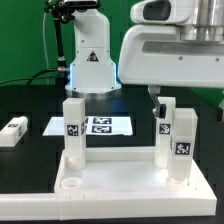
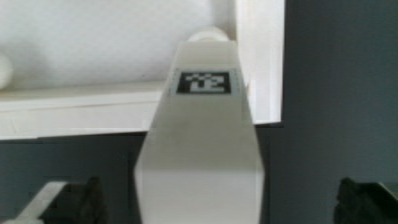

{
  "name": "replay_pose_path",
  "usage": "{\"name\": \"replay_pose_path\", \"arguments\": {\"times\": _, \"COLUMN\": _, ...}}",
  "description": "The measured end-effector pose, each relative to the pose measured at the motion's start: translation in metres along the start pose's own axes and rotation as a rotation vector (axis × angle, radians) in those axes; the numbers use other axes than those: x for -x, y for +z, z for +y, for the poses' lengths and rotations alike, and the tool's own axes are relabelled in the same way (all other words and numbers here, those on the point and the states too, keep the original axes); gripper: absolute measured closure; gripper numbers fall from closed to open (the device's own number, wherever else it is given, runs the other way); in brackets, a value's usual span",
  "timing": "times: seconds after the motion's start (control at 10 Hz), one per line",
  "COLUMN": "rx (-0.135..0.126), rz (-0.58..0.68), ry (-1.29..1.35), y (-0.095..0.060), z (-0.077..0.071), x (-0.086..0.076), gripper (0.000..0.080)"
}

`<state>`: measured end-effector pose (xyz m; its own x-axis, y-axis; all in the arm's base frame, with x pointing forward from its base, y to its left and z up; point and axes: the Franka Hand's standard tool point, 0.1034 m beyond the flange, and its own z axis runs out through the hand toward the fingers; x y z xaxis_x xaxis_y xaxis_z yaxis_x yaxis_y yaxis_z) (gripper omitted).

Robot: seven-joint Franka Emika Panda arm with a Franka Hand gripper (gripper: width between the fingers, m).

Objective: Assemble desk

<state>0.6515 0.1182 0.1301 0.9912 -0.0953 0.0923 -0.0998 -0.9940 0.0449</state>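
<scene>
The white desk panel [image 1: 120,172] lies at the front with a raised rim. Three white tagged legs stand on it: one at the left [image 1: 73,125], one at the front right [image 1: 183,148] and one at the back right [image 1: 165,118]. A fourth leg [image 1: 12,132] lies loose on the black table at the exterior view's left. My gripper [image 1: 155,98] hangs just above the front right leg. In the wrist view that leg [image 2: 205,150] stands between my gripper's [image 2: 210,205] spread dark fingers [image 2: 63,200], with gaps on both sides. The gripper is open and empty.
The marker board [image 1: 95,125] lies flat behind the panel. The robot's white base [image 1: 90,60] stands at the back, with a green wall behind it. In the wrist view the panel [image 2: 107,60] lies past the leg.
</scene>
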Motion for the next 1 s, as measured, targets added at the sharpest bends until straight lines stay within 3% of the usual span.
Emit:
{"name": "replay_pose_path", "arguments": {"times": 0.2, "rx": 0.0, "rz": 0.002, "ry": 0.026, "y": -0.0008, "z": 0.0006, "x": -0.0011, "gripper": 0.0162}}
{"name": "replay_pose_path", "arguments": {"times": 0.3, "rx": -0.001, "rz": 0.002, "ry": 0.072, "y": -0.0008, "z": 0.0005, "x": -0.0011, "gripper": 0.033}}
{"name": "replay_pose_path", "arguments": {"times": 0.4, "rx": -0.002, "rz": 0.002, "ry": 0.149, "y": -0.0009, "z": 0.0003, "x": -0.0011, "gripper": 0.033}}
{"name": "replay_pose_path", "arguments": {"times": 0.5, "rx": -0.001, "rz": 0.002, "ry": 0.228, "y": -0.0011, "z": 0.001, "x": -0.0014, "gripper": 0.0514}}
{"name": "replay_pose_path", "arguments": {"times": 1.0, "rx": 0.014, "rz": 0.03, "ry": 0.713, "y": -0.0012, "z": 0.0031, "x": 0.0047, "gripper": 0.0512}}
